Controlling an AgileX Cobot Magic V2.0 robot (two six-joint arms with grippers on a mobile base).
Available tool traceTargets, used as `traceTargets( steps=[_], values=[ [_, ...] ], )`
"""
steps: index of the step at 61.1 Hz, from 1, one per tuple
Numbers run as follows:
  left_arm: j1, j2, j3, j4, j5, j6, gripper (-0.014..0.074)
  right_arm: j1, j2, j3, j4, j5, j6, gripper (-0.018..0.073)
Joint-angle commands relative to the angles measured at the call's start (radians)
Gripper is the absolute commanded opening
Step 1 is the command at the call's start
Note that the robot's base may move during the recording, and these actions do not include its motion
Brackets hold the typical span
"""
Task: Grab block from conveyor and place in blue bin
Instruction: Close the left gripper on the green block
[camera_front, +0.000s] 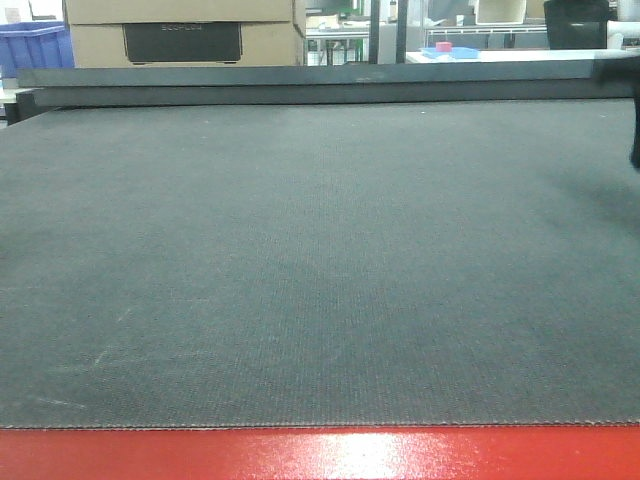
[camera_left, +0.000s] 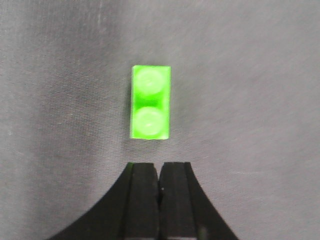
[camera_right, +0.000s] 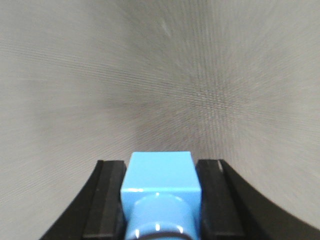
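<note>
Grey woven conveyor (camera_front: 320, 260) lies under both wrists and shows in every view.

My right gripper (camera_right: 160, 165) is closed partway onto the block (camera_right: 160, 172). One finger (camera_right: 107, 200) presses each side face, so the block is pinched between them. The block is bright blue, with a round stud facing back at my wrist camera and a plain flat face uppermost in the picture. Its body runs away from the camera in line with my fingers, but it is foreshortened, so I can't tell the true long axis. I also can't tell if it touches the belt, whose texture looks smeared in this view.

My left gripper (camera_left: 160, 167) has its jaws fully together and holds nothing. Just ahead of the tips, not touching them, a green brick (camera_left: 150, 102) lies flat on the belt. Its two studs face up at the camera and its long axis points straight away from my fingers. It has open belt on all sides.

The front view shows wide belt from the red frame (camera_front: 320, 455) at the near edge to a dark raised rail (camera_front: 300, 80) at the far edge. A dark blurred shape (camera_front: 634, 140) sits at the right edge; I can't tell what it is.

Beyond the rail, well apart from the belt:
- cardboard boxes (camera_front: 180, 30)
- a blue crate (camera_front: 30, 45) at far left
- a shallow blue tray (camera_front: 455, 52) with a small pink block (camera_front: 444, 46) on it
</note>
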Motion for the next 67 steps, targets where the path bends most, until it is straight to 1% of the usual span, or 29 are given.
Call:
traceTargets(
  steps=[1, 6, 8, 9, 14, 19, 21, 23, 33, 38, 44, 48, 57, 67],
  values=[
    [0.003, 0.023, -0.006, -0.004, -0.003, 0.027, -0.0059, 0.024, -0.054, -0.008, -0.011, 0.009, -0.003, -0.0162],
    [0.003, 0.048, -0.006, -0.004, -0.018, 0.027, 0.0076, 0.051, -0.075, -0.008, -0.011, 0.007, -0.003, -0.0162],
    [0.003, 0.057, -0.006, -0.004, -0.03, 0.027, 0.0139, 0.061, -0.078, -0.008, -0.011, 0.007, -0.003, -0.0162],
    [0.003, 0.064, -0.006, -0.004, -0.035, 0.027, 0.0188, 0.067, -0.079, -0.008, -0.011, 0.007, -0.003, -0.0162],
    [0.003, 0.084, -0.006, -0.004, -0.065, 0.027, 0.0328, 0.091, -0.079, -0.008, -0.011, 0.009, -0.003, -0.0162],
    [0.003, 0.107, -0.006, -0.004, -0.1, 0.027, 0.0424, 0.117, -0.075, -0.008, -0.009, 0.009, -0.003, -0.0162],
    [0.003, 0.121, -0.006, -0.004, -0.113, 0.027, 0.045, 0.126, -0.075, -0.008, -0.007, 0.006, -0.003, -0.0162],
    [0.003, 0.139, -0.006, -0.004, -0.121, 0.027, 0.0457, 0.137, -0.075, -0.006, 0.0, 0.003, -0.003, -0.0162],
    [0.003, 0.219, -0.006, -0.002, -0.124, 0.023, 0.0447, 0.16, -0.075, -0.002, 0.008, -0.005, -0.003, -0.0162],
    [0.003, 0.246, -0.006, 0.003, -0.135, 0.023, 0.0423, 0.16, -0.075, -0.002, 0.01, -0.005, -0.003, -0.0162],
    [0.003, 0.268, -0.006, 0.01, -0.167, 0.015, 0.0374, 0.16, -0.075, -0.002, 0.009, -0.001, -0.003, -0.0162],
    [0.003, 0.278, -0.006, 0.01, -0.172, 0.015, 0.0321, 0.16, -0.075, -0.002, 0.009, -0.001, -0.003, -0.0162],
    [0.003, 0.284, -0.006, 0.017, -0.174, 0.015, 0.0157, 0.16, -0.075, -0.002, 0.009, -0.001, -0.003, -0.0162],
    [0.003, 0.284, -0.006, 0.039, -0.178, 0.015, -0.0088, 0.16, -0.075, -0.002, 0.009, 0.002, -0.003, -0.0162]
  ],
)
